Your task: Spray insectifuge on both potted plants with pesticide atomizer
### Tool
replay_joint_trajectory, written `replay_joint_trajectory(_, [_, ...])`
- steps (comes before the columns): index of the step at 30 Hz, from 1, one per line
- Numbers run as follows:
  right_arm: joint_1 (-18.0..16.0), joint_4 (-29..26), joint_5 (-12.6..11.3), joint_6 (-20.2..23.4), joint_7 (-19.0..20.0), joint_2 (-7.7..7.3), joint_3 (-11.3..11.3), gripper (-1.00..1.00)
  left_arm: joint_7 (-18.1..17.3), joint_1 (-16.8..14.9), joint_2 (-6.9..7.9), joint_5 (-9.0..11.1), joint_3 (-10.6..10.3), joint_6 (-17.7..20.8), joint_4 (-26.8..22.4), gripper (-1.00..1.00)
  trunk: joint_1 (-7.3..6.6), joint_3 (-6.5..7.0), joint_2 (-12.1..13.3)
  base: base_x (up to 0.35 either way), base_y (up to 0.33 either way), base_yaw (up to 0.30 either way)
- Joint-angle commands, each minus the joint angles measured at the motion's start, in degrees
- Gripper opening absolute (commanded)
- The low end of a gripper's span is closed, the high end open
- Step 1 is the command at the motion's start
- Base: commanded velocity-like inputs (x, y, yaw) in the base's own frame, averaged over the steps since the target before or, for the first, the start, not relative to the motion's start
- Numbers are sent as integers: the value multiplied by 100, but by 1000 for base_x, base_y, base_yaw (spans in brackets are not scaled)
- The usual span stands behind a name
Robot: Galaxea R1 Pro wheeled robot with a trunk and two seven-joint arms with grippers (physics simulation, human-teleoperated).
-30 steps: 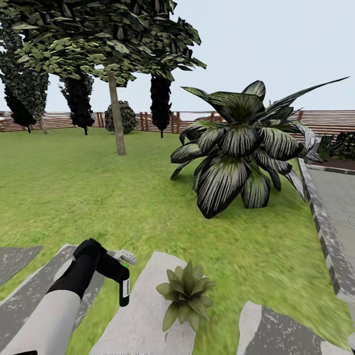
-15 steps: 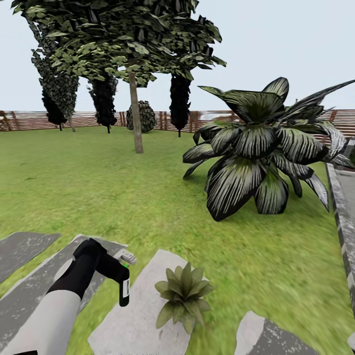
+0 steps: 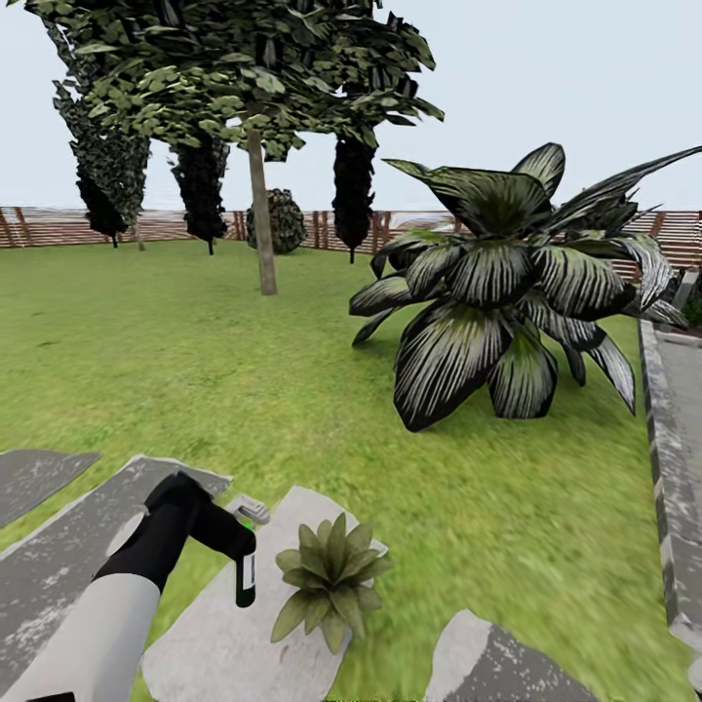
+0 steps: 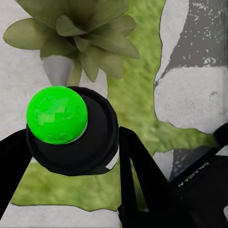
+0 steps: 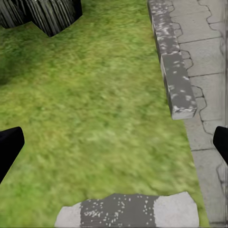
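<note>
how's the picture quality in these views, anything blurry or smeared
Head view: the grass lawn smears low at the right, while the dark white-streaked palm stays crisp. Left wrist view: the green-capped black atomizer is close, its edges soft. Right wrist view: the grass looks softly blurred.

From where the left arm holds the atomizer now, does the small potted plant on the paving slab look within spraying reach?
Probably yes. The left gripper holds the atomizer right beside the potted plant, and nothing stands between them; the left wrist view shows the plant just ahead of the green-capped bottle.

potted plant [image 3: 327, 583] on paving slab [image 3: 244, 643] | atomizer [image 3: 246, 570] just left | palm [image 3: 507, 283] behind
</note>
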Motion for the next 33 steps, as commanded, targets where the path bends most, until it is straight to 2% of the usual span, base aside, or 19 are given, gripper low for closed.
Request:
replay_joint_trajectory(1, [-9,-4,60,2,58,0,-11,100,-58,-5,-3,-52,13,50,36,-100,0,-16,-4,0,-187,-126])
replay_joint_trajectory(5, [-9,-4,60,2,58,-1,-11,100,-53,-5,-3,-56,10,44,352,-100,0,-36,-4,0,-76,-71])
replay_joint_trajectory(15, [-8,-4,60,1,58,0,-11,100,-33,-5,21,-73,18,33,625,-100,0,-76,-4,0,-5,-65])
replay_joint_trajectory(33, [-9,-3,60,2,58,1,-11,100,-32,-5,23,-83,12,40,661,-100,0,-207,-4,85,-6,-133])
